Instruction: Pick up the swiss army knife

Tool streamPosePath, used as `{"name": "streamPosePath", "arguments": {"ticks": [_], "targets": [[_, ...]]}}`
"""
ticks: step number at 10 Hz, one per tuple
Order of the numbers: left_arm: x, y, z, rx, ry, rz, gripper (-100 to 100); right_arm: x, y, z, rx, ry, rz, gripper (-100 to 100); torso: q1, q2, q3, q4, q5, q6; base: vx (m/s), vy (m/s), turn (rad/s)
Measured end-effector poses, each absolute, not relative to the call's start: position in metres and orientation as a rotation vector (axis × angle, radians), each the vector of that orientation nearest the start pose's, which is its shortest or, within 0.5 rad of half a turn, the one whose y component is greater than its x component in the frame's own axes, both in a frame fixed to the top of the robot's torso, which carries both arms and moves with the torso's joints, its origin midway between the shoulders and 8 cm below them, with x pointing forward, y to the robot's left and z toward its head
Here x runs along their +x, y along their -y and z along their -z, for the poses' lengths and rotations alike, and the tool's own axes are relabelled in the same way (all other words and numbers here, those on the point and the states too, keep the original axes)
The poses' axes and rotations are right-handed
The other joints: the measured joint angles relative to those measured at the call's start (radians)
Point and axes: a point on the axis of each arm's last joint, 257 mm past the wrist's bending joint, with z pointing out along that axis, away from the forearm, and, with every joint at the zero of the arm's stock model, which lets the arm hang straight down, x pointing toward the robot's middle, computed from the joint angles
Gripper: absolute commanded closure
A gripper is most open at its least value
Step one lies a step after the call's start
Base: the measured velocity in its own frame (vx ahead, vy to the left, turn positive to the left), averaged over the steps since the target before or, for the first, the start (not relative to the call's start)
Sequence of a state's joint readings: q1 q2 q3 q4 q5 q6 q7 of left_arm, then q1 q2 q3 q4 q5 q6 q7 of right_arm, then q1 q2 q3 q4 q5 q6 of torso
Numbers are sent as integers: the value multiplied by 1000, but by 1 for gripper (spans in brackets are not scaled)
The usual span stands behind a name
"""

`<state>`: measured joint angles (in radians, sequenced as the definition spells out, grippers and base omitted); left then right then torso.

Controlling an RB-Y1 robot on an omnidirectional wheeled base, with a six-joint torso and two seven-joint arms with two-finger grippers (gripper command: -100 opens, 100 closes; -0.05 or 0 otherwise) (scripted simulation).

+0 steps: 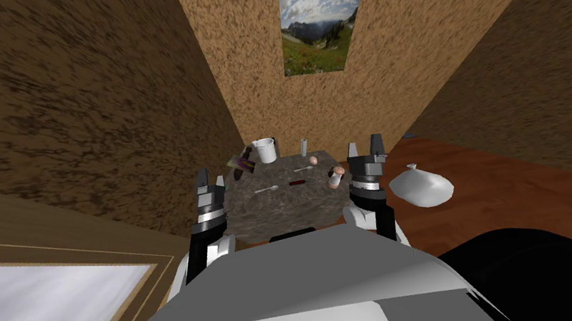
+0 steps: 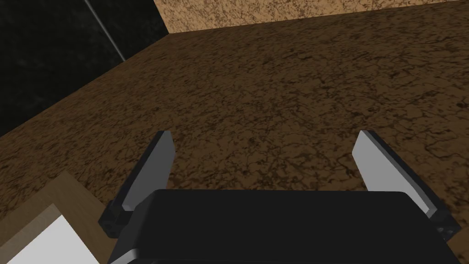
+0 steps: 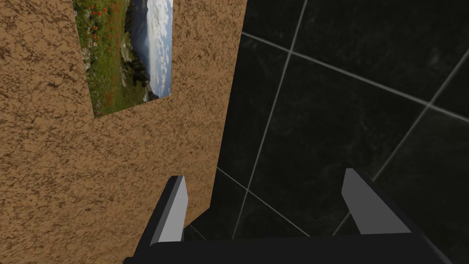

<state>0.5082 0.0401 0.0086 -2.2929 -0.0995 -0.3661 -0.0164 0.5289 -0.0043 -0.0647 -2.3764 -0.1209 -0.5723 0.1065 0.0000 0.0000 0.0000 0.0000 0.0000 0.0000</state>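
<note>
Dark mottled table [image 1: 287,216] faced, nothing grasped yet.
Swiss army knife [image 1: 297,182] is seen untouched at twelve o'clock; left gripper [image 1: 209,180] and right gripper [image 1: 364,147] are held spread, empty.

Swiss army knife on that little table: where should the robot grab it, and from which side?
Probably from above, at the middle of its body. The swiss army knife lies flat on the dark table, long and thin, so fingers closing across its narrow width should hold best. The spoon sits off its left end and a small bottle well behind it, leaving its long sides free.
</note>
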Motion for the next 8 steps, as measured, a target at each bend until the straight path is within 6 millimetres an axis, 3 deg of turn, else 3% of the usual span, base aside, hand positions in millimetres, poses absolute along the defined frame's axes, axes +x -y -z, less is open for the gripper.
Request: {"name": "streamPosePath", "arguments": {"ticks": [8], "targets": [[363, -275, 0, -663, -790, 1175, 0, 322, 297, -31, 520, -729, -1185, -100, -1, 1, 1, 0, 0, 0, -21, -19, 94]]}}
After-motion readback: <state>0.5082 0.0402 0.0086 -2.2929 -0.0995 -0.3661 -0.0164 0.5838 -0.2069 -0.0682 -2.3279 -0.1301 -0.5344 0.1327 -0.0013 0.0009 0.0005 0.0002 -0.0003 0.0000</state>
